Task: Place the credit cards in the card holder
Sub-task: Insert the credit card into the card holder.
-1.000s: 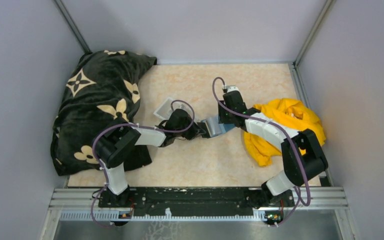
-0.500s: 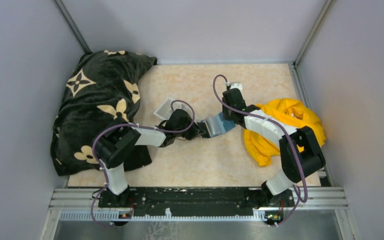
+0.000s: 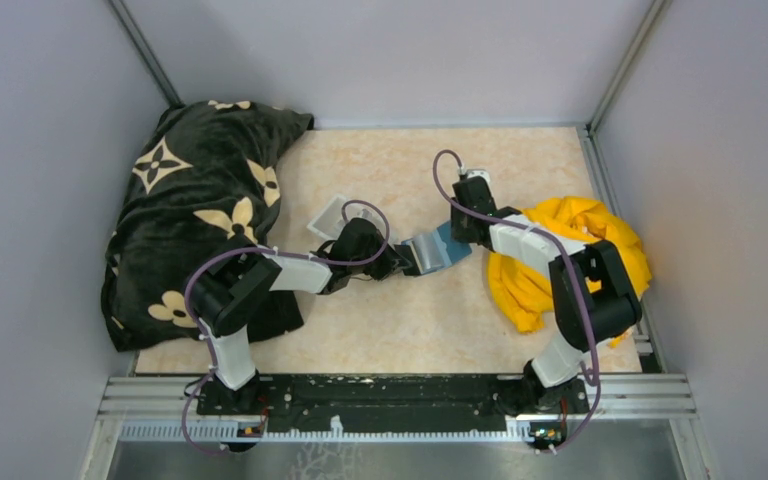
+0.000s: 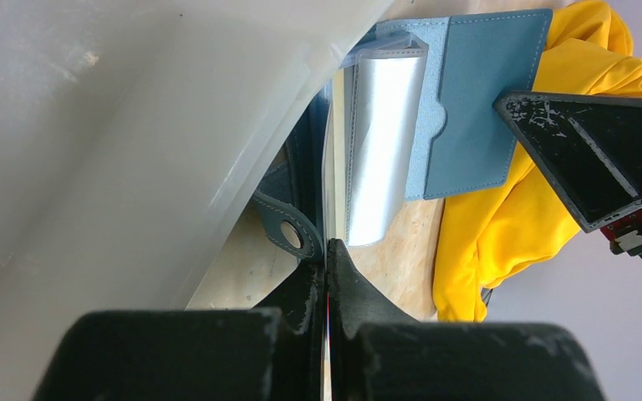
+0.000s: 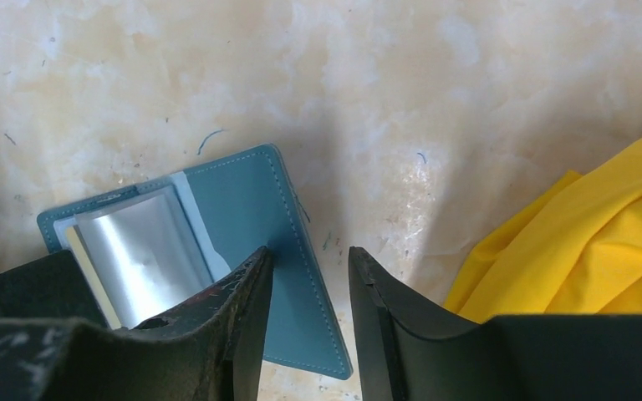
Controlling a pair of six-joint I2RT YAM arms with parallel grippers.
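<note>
The left gripper [image 4: 327, 251] has its fingers pressed flat together. They pinch the dark edge of one leaf of the card holder [image 4: 481, 92], which runs edge-on into the tips, so the hold itself is hard to make out. A snap strap [image 4: 288, 236] curls just beside them.

The right gripper [image 5: 309, 261] stands spread with nothing between its fingers. One tip overlaps the card holder's plain teal leaf (whether it presses or only hovers, I cannot tell).

The card holder lies open like a book on the marbled table [image 5: 384, 83], mid-table between the two arms. Its silvery window pocket [image 5: 142, 251] is partly covered by the right gripper's left finger. A yellow-tan credit card [image 5: 90, 266] shows only as a thin edge beside that pocket.

A blurred clear plastic tray [image 4: 134, 125] fills the left side of the left wrist view. From above, the left arm hides most of it. A yellow cloth [image 5: 602, 234] lies to the right, cut off by the frame, and a black patterned blanket [image 3: 200, 200] lies far left.
</note>
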